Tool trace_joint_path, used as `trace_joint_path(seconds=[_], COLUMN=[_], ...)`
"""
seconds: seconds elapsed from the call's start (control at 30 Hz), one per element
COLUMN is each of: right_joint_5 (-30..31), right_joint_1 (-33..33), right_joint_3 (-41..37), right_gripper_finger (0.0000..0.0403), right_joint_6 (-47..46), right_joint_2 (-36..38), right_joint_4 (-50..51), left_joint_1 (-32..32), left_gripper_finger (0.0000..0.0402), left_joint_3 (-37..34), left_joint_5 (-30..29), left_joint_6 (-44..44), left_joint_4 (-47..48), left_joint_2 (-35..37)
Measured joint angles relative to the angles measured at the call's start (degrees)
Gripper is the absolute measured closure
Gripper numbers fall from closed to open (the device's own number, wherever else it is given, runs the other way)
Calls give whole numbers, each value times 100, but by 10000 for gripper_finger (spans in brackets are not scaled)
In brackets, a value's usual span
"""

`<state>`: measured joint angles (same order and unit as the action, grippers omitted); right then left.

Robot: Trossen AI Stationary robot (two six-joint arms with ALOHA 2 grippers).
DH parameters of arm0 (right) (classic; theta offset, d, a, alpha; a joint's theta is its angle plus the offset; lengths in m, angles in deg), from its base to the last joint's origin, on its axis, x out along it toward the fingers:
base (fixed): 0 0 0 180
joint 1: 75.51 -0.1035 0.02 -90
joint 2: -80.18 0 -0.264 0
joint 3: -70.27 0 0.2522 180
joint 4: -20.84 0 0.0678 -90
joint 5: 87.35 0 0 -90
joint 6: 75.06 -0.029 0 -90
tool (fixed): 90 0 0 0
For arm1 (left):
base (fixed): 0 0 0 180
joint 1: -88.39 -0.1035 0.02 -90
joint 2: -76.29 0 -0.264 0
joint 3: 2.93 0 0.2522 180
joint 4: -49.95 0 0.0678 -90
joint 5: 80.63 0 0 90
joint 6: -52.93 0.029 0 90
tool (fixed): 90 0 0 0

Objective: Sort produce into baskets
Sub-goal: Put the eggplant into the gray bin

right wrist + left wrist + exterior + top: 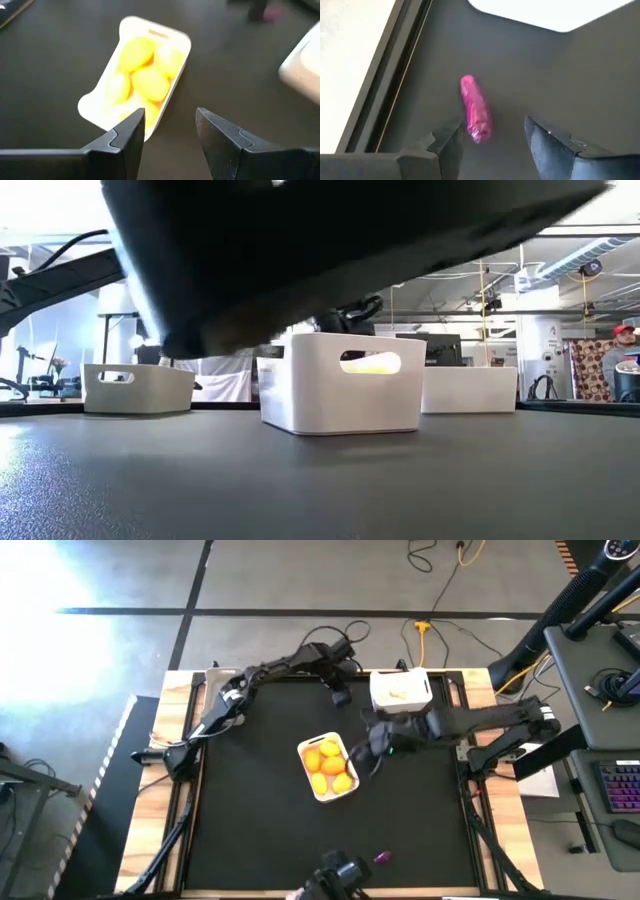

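While your left gripper (pixel 490 142) is hovering open over the purple vegetable (pixel 476 109), you are needing to lower it and close; right gripper (pixel 170 130) is waiting open beside the fruit basket (pixel 95 112).

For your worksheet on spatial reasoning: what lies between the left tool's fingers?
In the left wrist view, a pink elongated vegetable lies on the dark table between the left tool's open fingers, untouched.

Black table mat (pixel 250 820), wooden frame (pixel 150 790), yellow cable (pixel 425 635) on floor, keyboard (pixel 620 785) lay beside.
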<state>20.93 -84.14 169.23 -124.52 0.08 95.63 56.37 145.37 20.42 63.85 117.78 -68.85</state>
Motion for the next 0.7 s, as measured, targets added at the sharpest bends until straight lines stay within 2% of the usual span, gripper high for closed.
trace_joint_path(seconds=[0.1, 0.2, 0.27, 0.33, 0.37, 0.5, 0.7], right_joint_5=[17, 6, -14, -28, -39, -21, -22], right_joint_1=[331, 589, 699, 767, 789, 794, 818], right_joint_3=[321, 535, 626, 711, 748, 820, 821], right_gripper_finger=[234, 234, 234, 234, 234, 234, 234], right_joint_6=[862, 1600, 2006, 2246, 2381, 2826, 3177], right_joint_2=[140, 275, 374, 499, 562, 810, 1031], right_joint_4=[98, 151, 218, 271, 325, 415, 444], left_joint_1=[107, 123, 56, 10, 5, 36, -15], left_gripper_finger=[214, 214, 214, 214, 214, 214, 214], left_joint_3=[0, 0, 0, -34, -37, -37, -35], left_joint_5=[-267, -265, 168, 762, 832, 604, 687], left_joint_6=[-82, -165, -466, -730, -825, -1148, -1604], left_joint_4=[-184, -259, -162, -64, -114, -370, -323], left_joint_2=[0, 0, 0, -3, -41, -182, -365])
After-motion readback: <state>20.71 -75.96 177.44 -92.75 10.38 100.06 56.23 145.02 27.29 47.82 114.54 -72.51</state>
